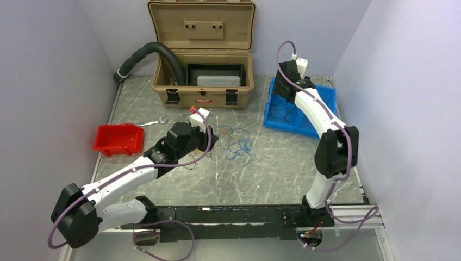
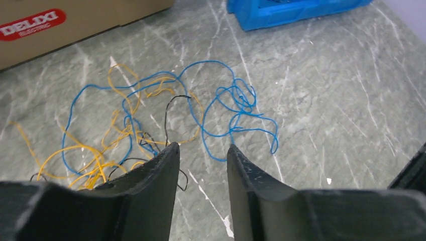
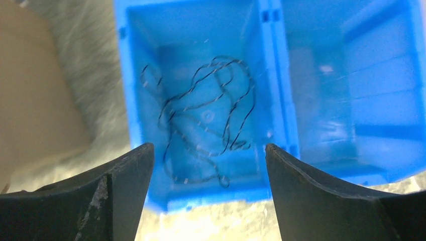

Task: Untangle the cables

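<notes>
A tangle of thin cables lies on the grey table: a blue cable (image 2: 236,103), a yellow cable (image 2: 108,138) and a black cable (image 2: 168,108), crossing each other; it also shows in the top view (image 1: 236,144). My left gripper (image 2: 203,149) is open and empty, above the tangle; in the top view it sits over the left part of the tangle (image 1: 209,140). My right gripper (image 3: 208,150) is open and empty above a blue bin (image 3: 201,198) that holds a black cable (image 3: 206,113); the top view shows it over the bin (image 1: 282,87).
A tan case (image 1: 202,87) stands open at the back, with a black corrugated hose (image 1: 147,54) running into it. A red bin (image 1: 118,138) and a wrench (image 1: 153,122) lie at the left. The blue bin (image 1: 299,111) sits at the right.
</notes>
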Controlling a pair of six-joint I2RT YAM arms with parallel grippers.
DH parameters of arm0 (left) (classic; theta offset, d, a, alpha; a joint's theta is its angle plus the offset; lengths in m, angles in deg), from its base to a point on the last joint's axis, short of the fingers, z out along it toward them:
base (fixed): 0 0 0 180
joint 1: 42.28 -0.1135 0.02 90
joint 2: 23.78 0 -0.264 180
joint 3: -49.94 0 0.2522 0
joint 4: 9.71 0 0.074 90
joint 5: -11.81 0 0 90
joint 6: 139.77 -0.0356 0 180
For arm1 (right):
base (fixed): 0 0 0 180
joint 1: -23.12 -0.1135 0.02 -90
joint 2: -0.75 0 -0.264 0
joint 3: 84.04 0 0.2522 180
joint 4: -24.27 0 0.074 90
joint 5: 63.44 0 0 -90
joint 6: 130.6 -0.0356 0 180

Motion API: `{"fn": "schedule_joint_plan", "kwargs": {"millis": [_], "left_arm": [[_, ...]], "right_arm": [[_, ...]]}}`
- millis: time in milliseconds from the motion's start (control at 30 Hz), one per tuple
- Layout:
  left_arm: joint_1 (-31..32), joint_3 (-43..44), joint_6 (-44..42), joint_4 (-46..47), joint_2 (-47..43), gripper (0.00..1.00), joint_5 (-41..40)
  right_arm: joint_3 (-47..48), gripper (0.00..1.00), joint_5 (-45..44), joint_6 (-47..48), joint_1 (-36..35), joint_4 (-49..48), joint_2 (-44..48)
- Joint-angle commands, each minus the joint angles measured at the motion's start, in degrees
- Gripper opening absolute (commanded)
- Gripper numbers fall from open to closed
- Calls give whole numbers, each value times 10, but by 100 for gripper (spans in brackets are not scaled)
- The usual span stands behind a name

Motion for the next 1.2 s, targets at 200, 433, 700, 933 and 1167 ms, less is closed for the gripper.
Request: {"fn": "schedule_joint_plan", "kwargs": {"millis": [200, 433, 700, 933, 1167], "left_arm": [[-48, 125, 78, -199, 86, 82, -3], [-51, 151, 69, -198, 156, 94, 32], [-51, 203, 65, -215, 240, 91, 54], [-51, 226, 69, -227, 265, 88, 60], [-51, 223, 68, -255, 236, 89, 32]], "right_arm": [[-216, 97, 444, 87, -37, -114, 205], [-301, 95, 370, 79, -137, -91, 236], [-438, 81, 378, 23, -184, -165, 301], [-489, 79, 379, -3, -244, -224, 260], [-473, 79, 255, -13, -291, -202, 199]]}}
